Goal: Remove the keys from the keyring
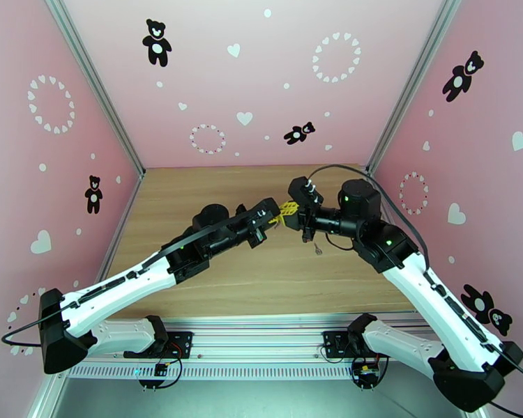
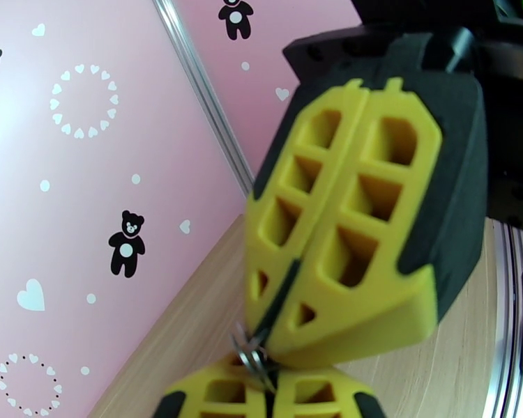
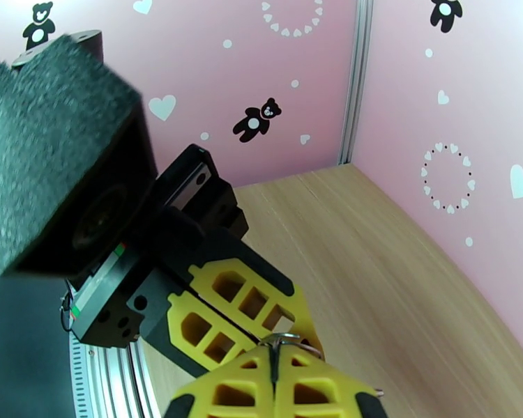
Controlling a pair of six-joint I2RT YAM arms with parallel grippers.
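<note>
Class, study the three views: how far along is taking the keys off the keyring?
Done: one small key apparently lies loose on the table. In hand: the left gripper and right gripper are shut tip to tip on a thin metal loop, seemingly the keyring. Remaining: the second key, too hidden to judge.

The left arm [image 1: 122, 290] and right arm [image 1: 436, 297] have white shells on their near links, black joints and black far links. Black cables [image 1: 24, 339] trail from each, and green lights [image 1: 388, 242] glow on the right one. The left end effector [image 3: 261, 322] and right end effector [image 2: 279, 311] carry yellow lattice fingers [image 2: 373, 203] backed in black
</note>
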